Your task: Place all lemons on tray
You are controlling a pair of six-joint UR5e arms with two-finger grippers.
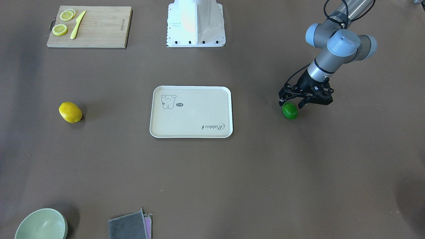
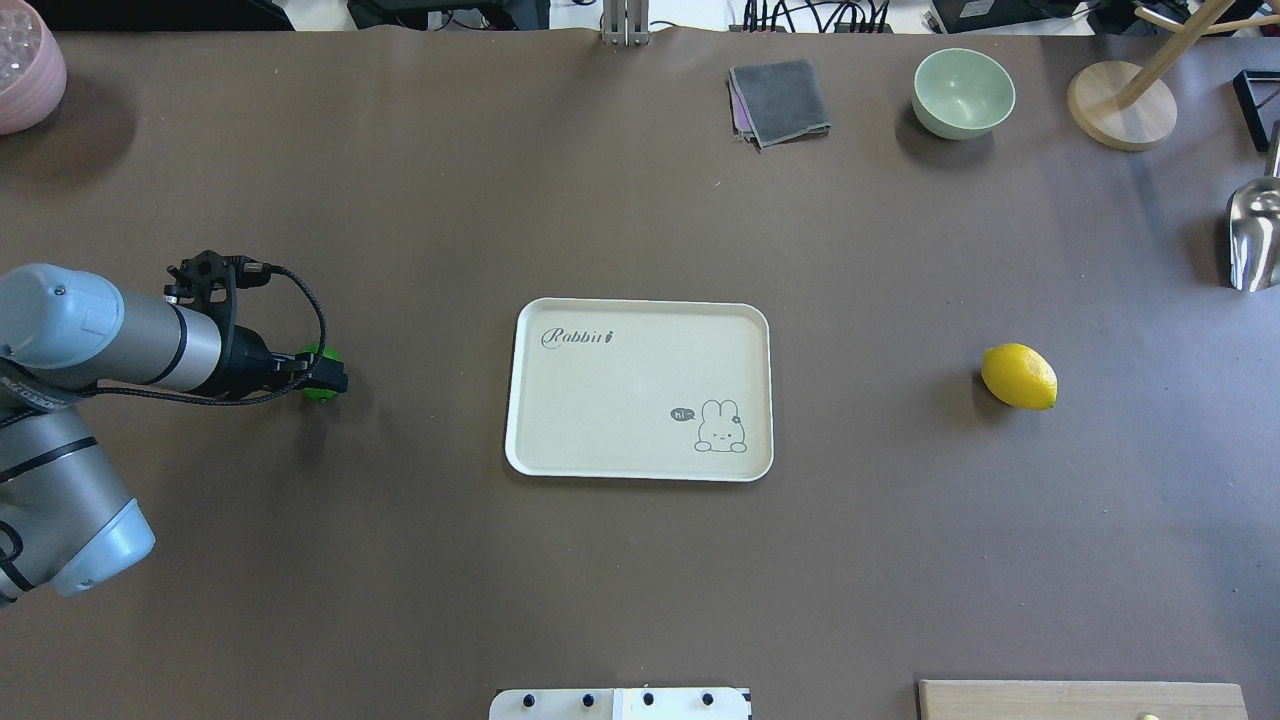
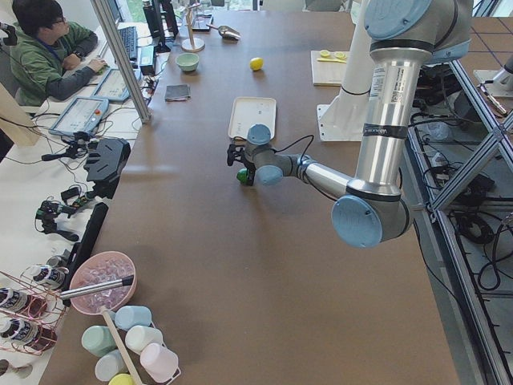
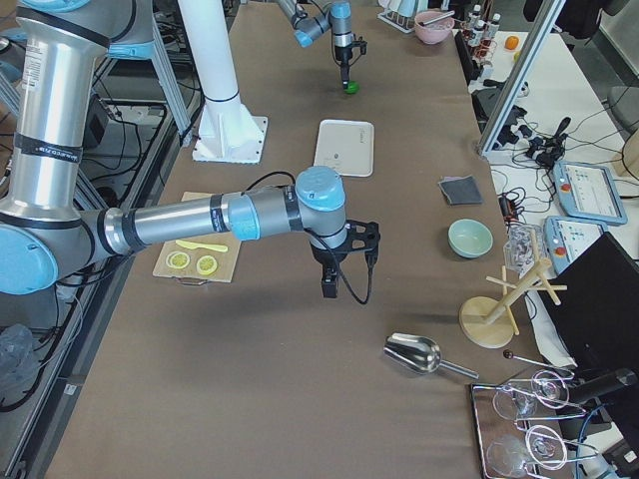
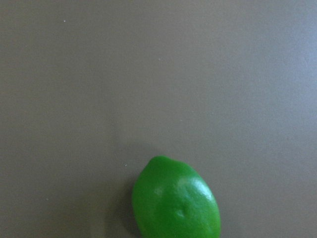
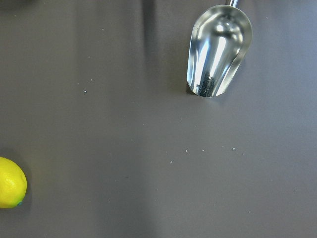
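1. Front-facing view: right of centre, the black left gripper (image 1: 291,103) hangs over the glossy green lemon (image 1: 290,111). Its fingers are spread apart, one to either side of the fruit's top. The lemon sits on the matte brown table (image 1: 232,172). Dead centre is the flat cream tray (image 1: 199,113) with its rounded corners. The oval yellow lemon (image 1: 70,112) lies at mid-left on the table, well apart from the tray. At upper left, a wooden cutting board (image 1: 99,28) carries lemon slices (image 1: 67,15) and a yellow knife (image 1: 77,25).
2. Overhead view: the left arm enters at mid-left, and its gripper covers the green lemon, leaving only a sliver of green showing. The tray is in the middle and the yellow lemon is at right. Along the top edge sit a folded grey cloth (image 2: 780,100) and a round pale-green bowl (image 2: 962,92).
3. Exterior left view: the near arm's wrist is just above the green lemon, near the tray's closest end.
4. Exterior right view: the right gripper (image 4: 329,289) hovers mid-frame, beside the cutting board. Its fingers are wide apart.
5. Left wrist view: the green lemon fills the lower centre, waxy with a soft highlight, and the bottom edge cuts it off.
6. Right wrist view: the yellow lemon peeks in at the lower left edge. A mirror-bright metal scoop (image 6: 218,49) lies at upper right.
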